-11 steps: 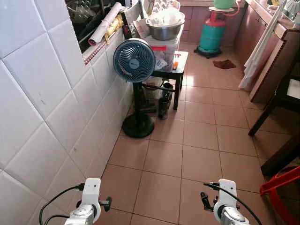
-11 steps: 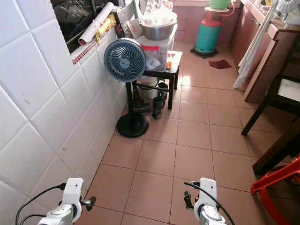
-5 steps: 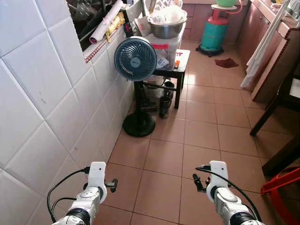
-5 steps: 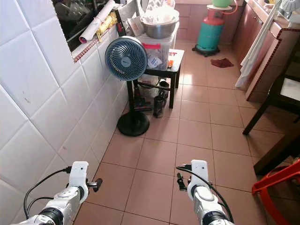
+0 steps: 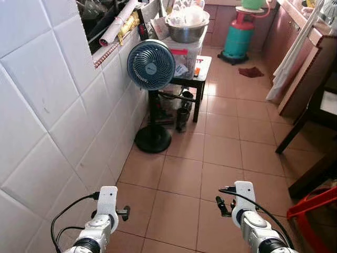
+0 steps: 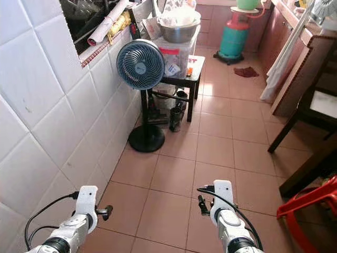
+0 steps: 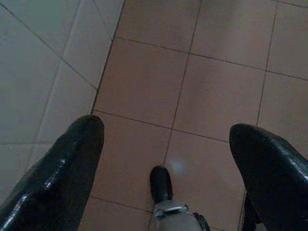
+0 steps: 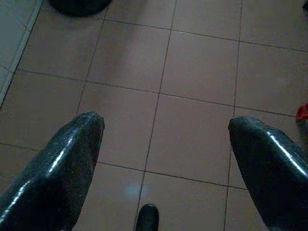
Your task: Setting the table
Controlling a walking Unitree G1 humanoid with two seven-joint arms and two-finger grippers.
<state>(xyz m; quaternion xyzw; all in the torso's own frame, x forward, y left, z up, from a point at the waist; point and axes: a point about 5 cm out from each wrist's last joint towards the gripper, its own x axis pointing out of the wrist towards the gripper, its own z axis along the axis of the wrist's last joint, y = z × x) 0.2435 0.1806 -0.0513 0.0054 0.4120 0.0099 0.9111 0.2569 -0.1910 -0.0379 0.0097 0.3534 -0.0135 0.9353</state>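
Observation:
My left gripper (image 7: 166, 139) hangs open over the brown floor tiles beside the white tiled wall, with nothing between its fingers (image 7: 57, 168). Over bare floor tiles my right gripper (image 8: 166, 130) is open too, and holds nothing. Both silver arms show low in the eye views, the left arm (image 5: 102, 224) near the wall and the right arm (image 5: 247, 219) further out. A dark wooden table (image 5: 316, 171) reaches in at the right edge. A steel bowl (image 5: 185, 31) with white things in it sits on a clear plastic box at the far end.
A blue standing fan (image 5: 151, 66) stands by the tiled wall (image 5: 47, 132) ahead on the left. Behind it is a small black table (image 5: 201, 79). A green gas cylinder (image 5: 238, 37) stands at the back. A red plastic chair (image 5: 316, 208) is at the lower right.
Both arms have come further up into view than a second ago. The whole picture has shifted a little with the camera. The grippers hold nothing throughout.

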